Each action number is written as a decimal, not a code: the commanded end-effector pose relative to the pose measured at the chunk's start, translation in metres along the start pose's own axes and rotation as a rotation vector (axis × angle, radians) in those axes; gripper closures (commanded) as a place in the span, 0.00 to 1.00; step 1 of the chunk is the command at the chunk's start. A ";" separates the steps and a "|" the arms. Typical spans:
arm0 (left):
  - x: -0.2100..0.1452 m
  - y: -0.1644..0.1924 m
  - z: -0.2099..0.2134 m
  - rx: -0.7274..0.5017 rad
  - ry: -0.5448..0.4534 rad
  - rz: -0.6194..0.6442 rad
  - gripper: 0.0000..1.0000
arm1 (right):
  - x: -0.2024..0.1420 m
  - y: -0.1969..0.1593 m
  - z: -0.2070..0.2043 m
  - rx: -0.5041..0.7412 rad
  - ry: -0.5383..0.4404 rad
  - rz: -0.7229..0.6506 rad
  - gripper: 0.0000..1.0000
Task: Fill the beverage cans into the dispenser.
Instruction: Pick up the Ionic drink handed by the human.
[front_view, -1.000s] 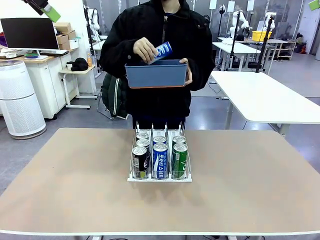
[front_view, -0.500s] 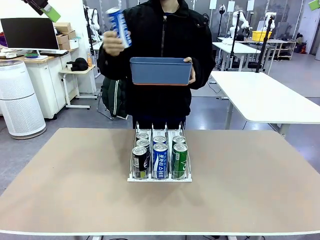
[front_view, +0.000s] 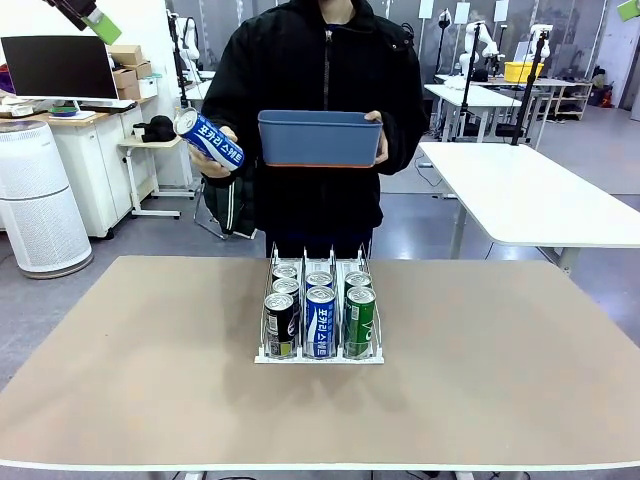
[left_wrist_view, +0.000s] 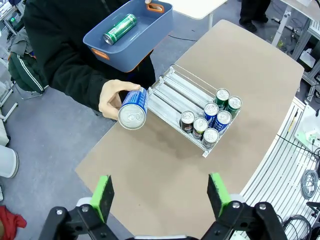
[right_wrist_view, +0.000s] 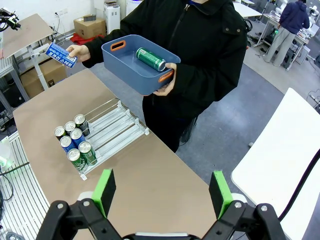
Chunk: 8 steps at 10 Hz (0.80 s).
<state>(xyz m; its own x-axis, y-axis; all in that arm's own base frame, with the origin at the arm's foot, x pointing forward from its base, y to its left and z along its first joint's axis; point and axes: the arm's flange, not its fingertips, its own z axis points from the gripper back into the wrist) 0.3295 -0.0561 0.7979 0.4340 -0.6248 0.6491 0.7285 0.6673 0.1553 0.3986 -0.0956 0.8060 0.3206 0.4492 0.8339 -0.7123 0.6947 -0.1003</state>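
Note:
The white wire dispenser stands mid-table with several beverage cans at its near end: black, blue-and-white and green in front. The person across the table holds a blue-and-white can tilted in one hand, left of the blue bin held in the other. A green can lies in the bin. My left gripper hangs open high above the table, to the left of the held can and the dispenser. My right gripper is open too, high to the right of the dispenser.
A white table stands behind at the right. A monitor desk and a white air purifier are at the back left. Bare tabletop surrounds the dispenser on both sides.
The person took the blue-and-white can out of the bin, swung it up to the picture's left, then lowered it beside the bin. Both grippers stayed still.

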 end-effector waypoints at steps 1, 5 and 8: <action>-0.002 -0.001 0.001 -0.011 -0.001 -0.003 0.00 | -0.001 0.002 -0.001 0.006 -0.002 0.000 0.00; -0.002 -0.001 0.001 -0.011 -0.001 -0.003 0.00 | -0.001 0.002 -0.001 0.006 -0.002 0.000 0.00; -0.002 -0.001 0.001 -0.011 -0.001 -0.003 0.00 | -0.001 0.002 -0.001 0.006 -0.002 0.000 0.00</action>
<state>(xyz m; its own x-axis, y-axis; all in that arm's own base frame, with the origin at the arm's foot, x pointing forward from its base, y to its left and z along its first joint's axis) 0.3295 -0.0561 0.7979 0.4340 -0.6248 0.6490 0.7284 0.6673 0.1553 0.3986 -0.0956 0.8060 0.3206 0.4492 0.8339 -0.7123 0.6947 -0.1003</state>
